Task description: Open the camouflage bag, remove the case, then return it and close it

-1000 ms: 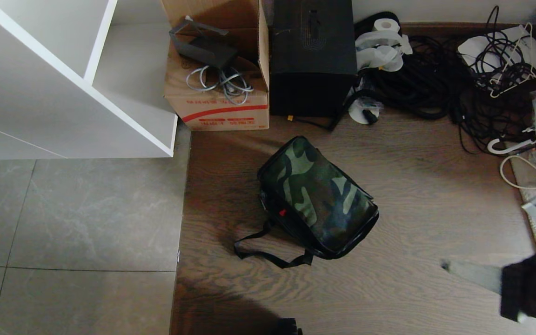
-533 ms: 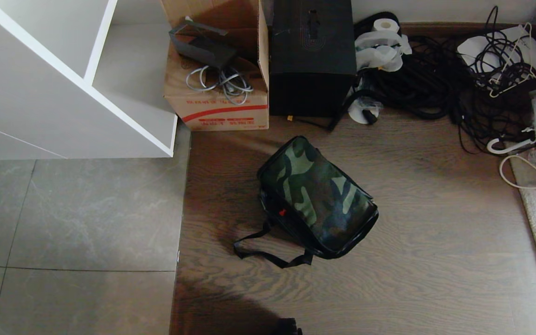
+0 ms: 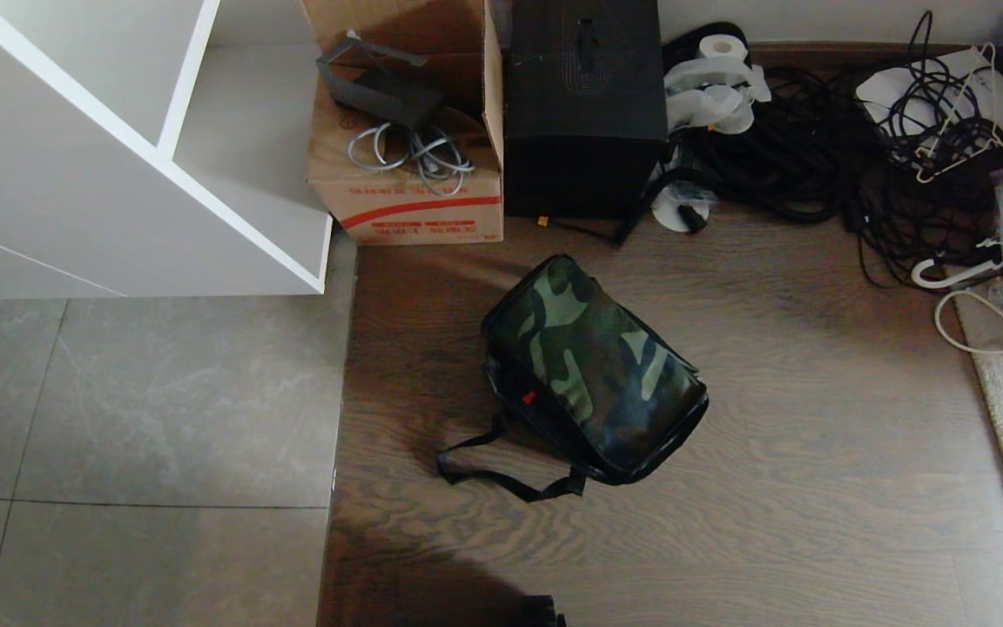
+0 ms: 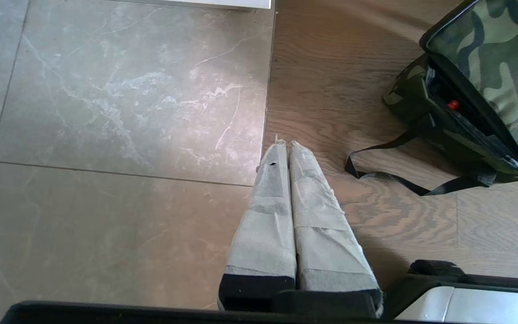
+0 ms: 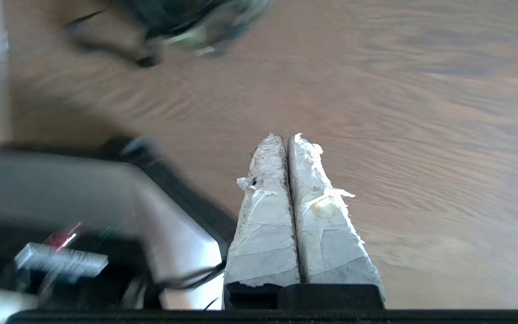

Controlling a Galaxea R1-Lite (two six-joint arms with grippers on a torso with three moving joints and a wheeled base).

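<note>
The camouflage bag lay on the wooden floor, roughly midway across the planks and set at a slant, one short end turned toward the boxes along the wall and the other toward the robot. Its lid sat flat with the black zipper edge running round it, so it looked closed, though a small red spot showed on the side facing the tiles. The black strap trailed loose off the near end. No case was in sight — by my reading it was inside the bag, and how much of the task was already done could not be told from the way things lay.

Neither arm appeared in the head view. The left gripper hung high over the seam where the wooden floor met the grey tiles, its taped fingers pressed together on nothing, with the bag off to one side and well apart from it — a parked pose, it seemed. The right gripper was likewise pressed shut and empty, over bare planks, with the bag only a blur at the far edge of its view; it was clear of the bag, probably so as not to block the head camera.

Against the wall stood a cardboard box holding grey cables, a taller black box beside it, and a heap of black cords toward the far right corner, all apart from the bag.
</note>
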